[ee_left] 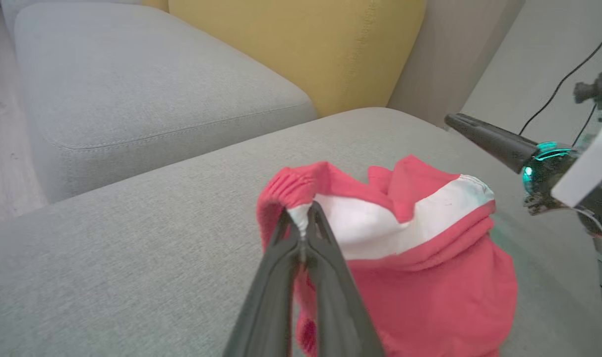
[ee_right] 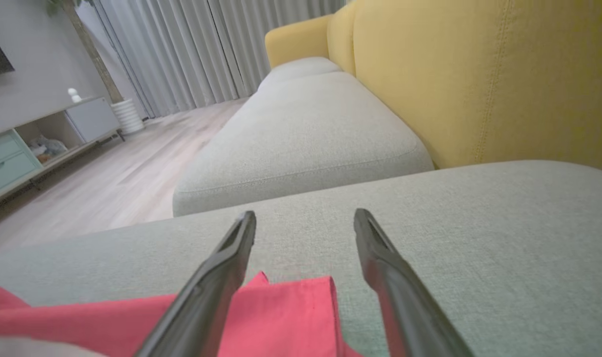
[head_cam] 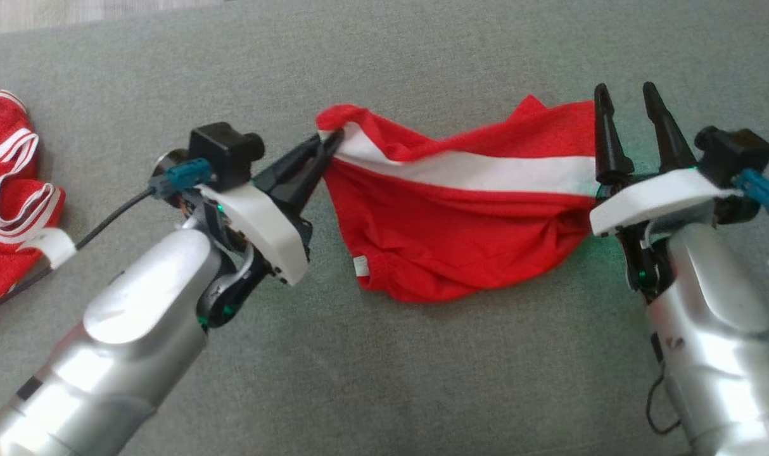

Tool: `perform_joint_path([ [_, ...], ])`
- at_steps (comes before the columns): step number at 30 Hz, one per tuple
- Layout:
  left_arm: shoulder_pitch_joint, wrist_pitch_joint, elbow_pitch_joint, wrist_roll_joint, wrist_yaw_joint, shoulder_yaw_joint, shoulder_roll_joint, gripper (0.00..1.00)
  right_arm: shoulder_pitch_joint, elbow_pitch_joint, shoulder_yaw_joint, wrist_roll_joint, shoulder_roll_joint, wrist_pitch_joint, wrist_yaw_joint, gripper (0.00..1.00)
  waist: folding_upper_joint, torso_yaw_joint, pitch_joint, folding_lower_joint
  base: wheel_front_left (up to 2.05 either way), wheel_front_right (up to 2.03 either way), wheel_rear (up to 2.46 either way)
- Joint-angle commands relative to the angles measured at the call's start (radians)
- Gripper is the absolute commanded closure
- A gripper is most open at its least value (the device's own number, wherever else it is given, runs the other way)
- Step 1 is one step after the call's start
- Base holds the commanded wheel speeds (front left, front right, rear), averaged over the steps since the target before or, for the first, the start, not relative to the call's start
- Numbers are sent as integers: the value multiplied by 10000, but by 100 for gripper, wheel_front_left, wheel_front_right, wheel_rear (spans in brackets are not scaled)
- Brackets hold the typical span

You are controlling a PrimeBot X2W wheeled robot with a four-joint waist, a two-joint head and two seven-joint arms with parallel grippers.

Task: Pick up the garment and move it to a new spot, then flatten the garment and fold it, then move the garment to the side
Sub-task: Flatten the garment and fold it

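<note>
One garment in left gripper, second garment aside.

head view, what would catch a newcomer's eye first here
The red garment with a white stripe, crumpled in the middle of the grey sofa seat, stands out first. The left gripper is pinched shut on its left corner, while the right gripper stands open at its right edge, gripping nothing. A second red-and-white garment lies bunched at the far left.
</note>
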Motion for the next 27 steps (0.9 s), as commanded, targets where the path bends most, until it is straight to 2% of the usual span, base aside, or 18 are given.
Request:
perform_joint_path([
  [1, -582, -232, -101, 92, -49, 343, 231, 100, 426, -664, 21, -5, 86, -117, -7, 0, 0, -34, -8, -3, 0, 0, 0],
  [7, -726, -718, 406, -88, -56, 46, 356, 100, 2257, -2316, -366, -646, 135, -118, -7, 0, 0, -138, -146, -3, 0, 0, 0],
  [11, -781, -909, 581, -247, -57, -215, 445, 100, 3251, -2717, -500, -686, 366, -119, -7, 0, 0, -152, -248, -3, 0, 0, 0],
  [18, -841, -1086, 706, -485, -58, -603, 567, 100, 3119, -2387, -21, -5, 377, -119, -7, 0, 0, -147, -378, -3, 0, 0, 0],
  [27, -933, -1291, 837, -753, -59, -1032, 601, 100, 2430, -1317, 1204, 974, -135, -120, -7, 0, 0, 22, -517, -3, 0, 0, 0],
])
